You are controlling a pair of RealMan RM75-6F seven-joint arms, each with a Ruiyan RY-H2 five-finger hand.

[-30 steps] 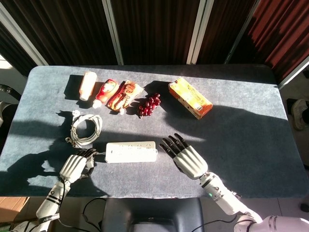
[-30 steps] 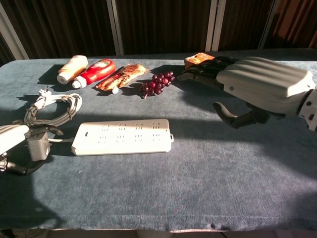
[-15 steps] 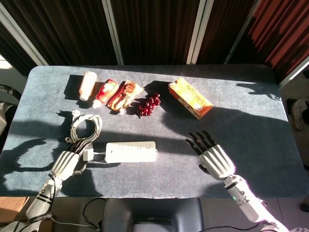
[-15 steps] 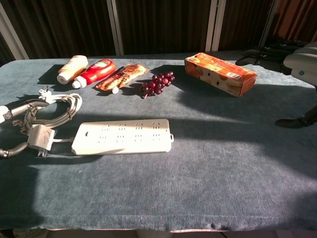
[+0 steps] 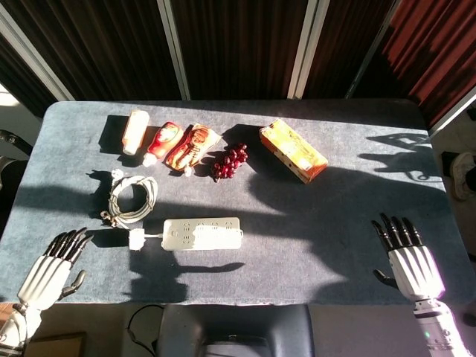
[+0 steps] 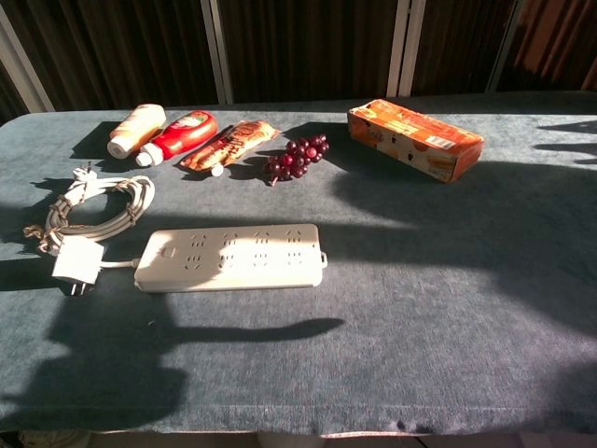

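A white power strip [image 5: 202, 233] [image 6: 230, 258] lies near the table's front, with a white plug adapter [image 5: 137, 239] [image 6: 75, 264] at its left end and a coiled white cable [image 5: 131, 199] [image 6: 96, 207] behind that. My left hand [image 5: 52, 270] is over the front left corner, fingers apart, holding nothing. Over the front right corner my right hand [image 5: 408, 260] is also spread and empty. Both hands are well away from the strip. The chest view shows neither hand.
Along the back stand a pale bottle [image 5: 134, 132], a red ketchup bottle [image 5: 163, 141], an orange sachet [image 5: 190, 147], a bunch of dark grapes [image 5: 230, 161] and an orange carton [image 5: 293, 150]. The grey table [image 5: 349, 216] stretches out ahead of both hands.
My left hand has let go of the plug adapter and drawn back to the front left corner. My right hand has swung from beside the strip to the front right corner.
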